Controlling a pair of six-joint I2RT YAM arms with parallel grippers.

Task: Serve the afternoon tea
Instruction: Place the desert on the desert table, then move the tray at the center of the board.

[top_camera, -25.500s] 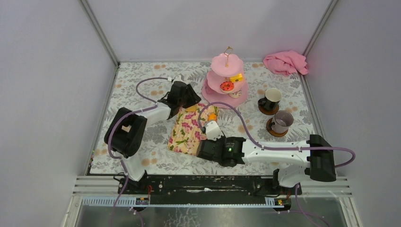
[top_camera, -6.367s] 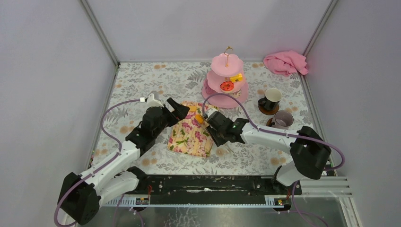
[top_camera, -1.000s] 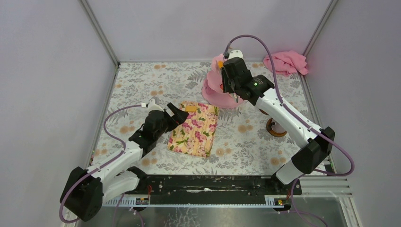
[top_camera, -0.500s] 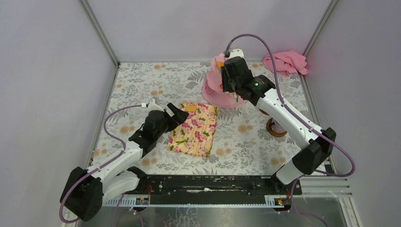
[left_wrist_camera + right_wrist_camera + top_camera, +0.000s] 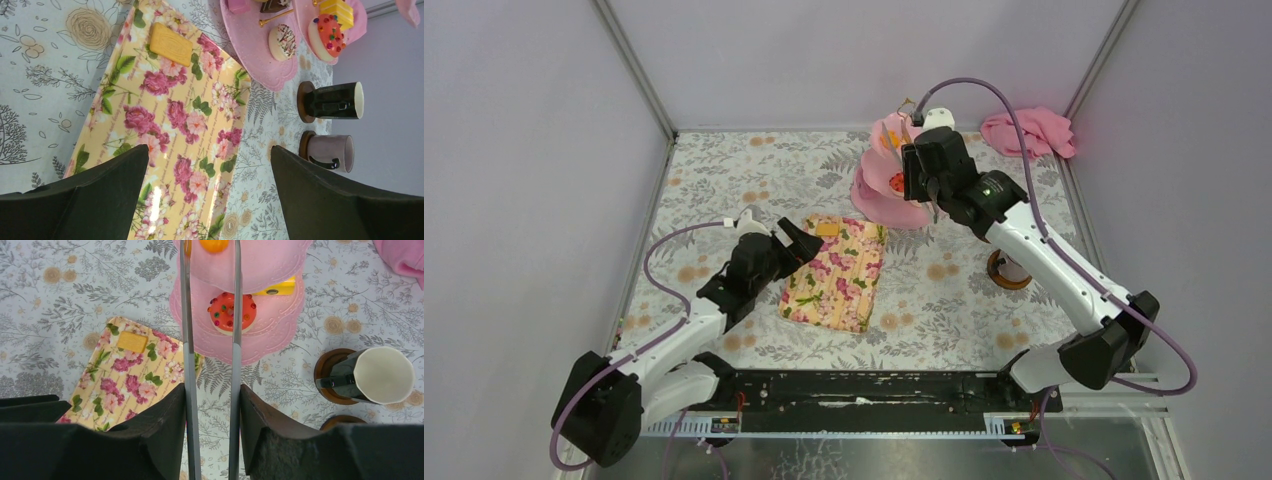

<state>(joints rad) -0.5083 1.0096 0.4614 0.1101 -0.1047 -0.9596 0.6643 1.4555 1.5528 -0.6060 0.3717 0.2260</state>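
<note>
— While the top view is up, where does each gripper sit?

— The left gripper (image 5: 796, 240) hangs at the floral tray's (image 5: 836, 285) ten-o'clock corner, jaws wide apart, holding nothing. The right gripper (image 5: 904, 150) is over the pink three-tier stand (image 5: 879, 195), which stands at one o'clock from the tray. An orange cake (image 5: 891, 140) shows on the top tier. A pink cloth (image 5: 1027, 132) lies in the surface's (image 5: 724, 170) far one-o'clock corner.

— And the left wrist view?

— The jaws gape wide over the tray, with a yellow biscuit (image 5: 171, 44) lying on it at eleven o'clock. At one o'clock the stand carries a red cake (image 5: 327, 31), a yellow cake (image 5: 339, 7) and a white cake (image 5: 280, 41) striped with chocolate. At three o'clock the black mug (image 5: 332, 100) and the grey mug (image 5: 330, 151) stand side by side, not touching, each on a brown coaster (image 5: 304, 101).

— The right wrist view?

— Two thin arms of metal tongs run up to twelve o'clock, partly apart, with the orange cake between them on the top tier. I cannot tell whether they pinch it. The red cake lies on the tier beneath, and the black mug is at four o'clock.
</note>
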